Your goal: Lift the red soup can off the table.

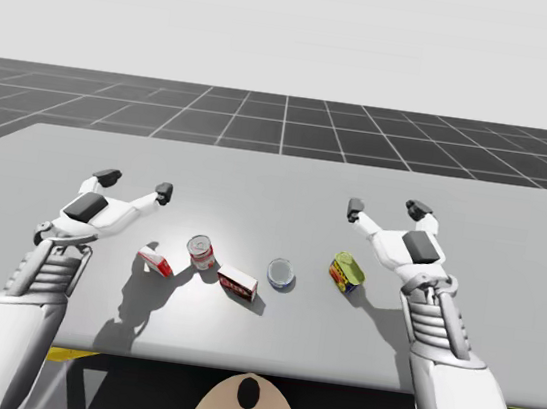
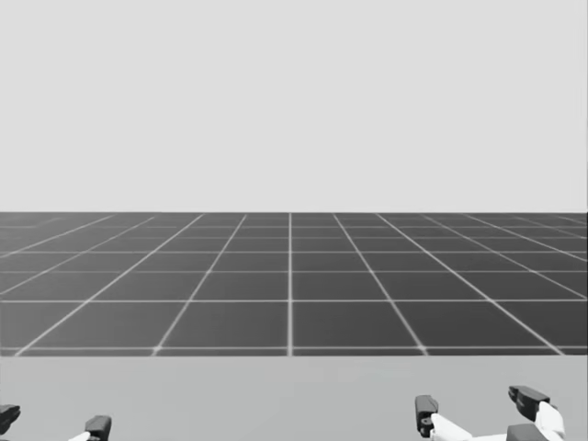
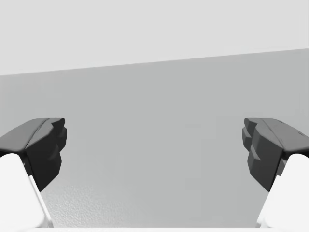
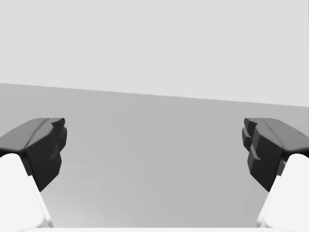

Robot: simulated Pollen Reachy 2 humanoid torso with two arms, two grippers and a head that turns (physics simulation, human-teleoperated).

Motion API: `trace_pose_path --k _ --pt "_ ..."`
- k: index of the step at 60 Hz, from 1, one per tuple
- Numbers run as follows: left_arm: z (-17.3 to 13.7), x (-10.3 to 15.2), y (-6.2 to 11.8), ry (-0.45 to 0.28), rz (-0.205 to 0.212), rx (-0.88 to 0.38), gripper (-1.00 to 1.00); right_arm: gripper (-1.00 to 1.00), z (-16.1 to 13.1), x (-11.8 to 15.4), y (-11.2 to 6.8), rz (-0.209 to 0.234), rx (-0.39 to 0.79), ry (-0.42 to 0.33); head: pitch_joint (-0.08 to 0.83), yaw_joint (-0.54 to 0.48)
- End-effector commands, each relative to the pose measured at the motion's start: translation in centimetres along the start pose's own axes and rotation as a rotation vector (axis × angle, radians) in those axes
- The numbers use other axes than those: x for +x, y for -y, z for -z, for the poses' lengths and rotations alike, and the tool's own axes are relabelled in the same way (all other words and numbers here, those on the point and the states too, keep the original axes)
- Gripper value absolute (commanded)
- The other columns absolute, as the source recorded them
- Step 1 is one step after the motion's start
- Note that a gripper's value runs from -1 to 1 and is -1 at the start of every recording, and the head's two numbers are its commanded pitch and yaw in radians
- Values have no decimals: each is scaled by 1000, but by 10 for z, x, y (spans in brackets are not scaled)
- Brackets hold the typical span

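- Red soup can (image 1: 202, 253): where is it, and which way up?
- On the table (image 1: 277, 180), left of middle, toward my edge. It stands upright: long axis vertical, pale lid up, red-and-white label round the side.
- Neighbours?
- White-and-red box (image 1: 155, 263) just beside it on the left. Red box (image 1: 237, 282) just beside it on the right, a bit nearer me. Can't tell if either touches it. Further right there's a low blue can (image 1: 281, 273), then a yellow-green can (image 1: 347, 273).
- Arm pose?
- Both arms reach fwd over the table from my edge, forearms angled slightly inward, fingers pointing away from me.
- Left side?
- The left gripper (image 1: 135, 183) hovers farther out than the red soup can and to its left, apart from it. Fingers spread wide, nothing btw them. In the left wrist view the dark fingertips (image 3: 46, 147) stand far apart w/ bare table ahead.
- Right side?
- The right gripper (image 1: 386, 210) is out beyond the yellow-green can, well apart from the red soup can. It's also spread wide and empty. In the right wrist view there's bare table btw its fingers (image 4: 263, 147).
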Motion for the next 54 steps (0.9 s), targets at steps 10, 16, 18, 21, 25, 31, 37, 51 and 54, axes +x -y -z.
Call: trace_pose_path --k 10,16,18,21,25,31,37,51,54 --pt "0 0 1 1 8 6 -1000 -1000 -2 3 2 15 -2 -10 13 -10" --pt "0 -1 1 1 12 6 -1000 -1000 -1 2 4 14 -21 -13 58 -9" --pt "0 -1 2 0 12 7 -1000 -1000 -1 2 4 13 -23 -13 90 -9" --pt "0 0 1 1 13 7 -1000 -1000 -1 2 3 11 -25 -13 134 -9" --pt "0 0 1 2 12 7 -1000 -1000 -1 2 3 7 -24 -13 200 -8" --pt "0 0 1 2 13 8 -1000 -1000 0 1 4 5 -26 -14 300 -1" --pt "0 -1 1 -1 17 8 -1000 -1000 0 2 4 4 -29 -11 384 8" --pt "2 -2 0 -2 22 9 -1000 -1000 0 3 6 0 -33 -9 530 67" --pt "2 -2 0 -3 23 9 -1000 -1000 0 4 6 0 -32 -9 560 103"
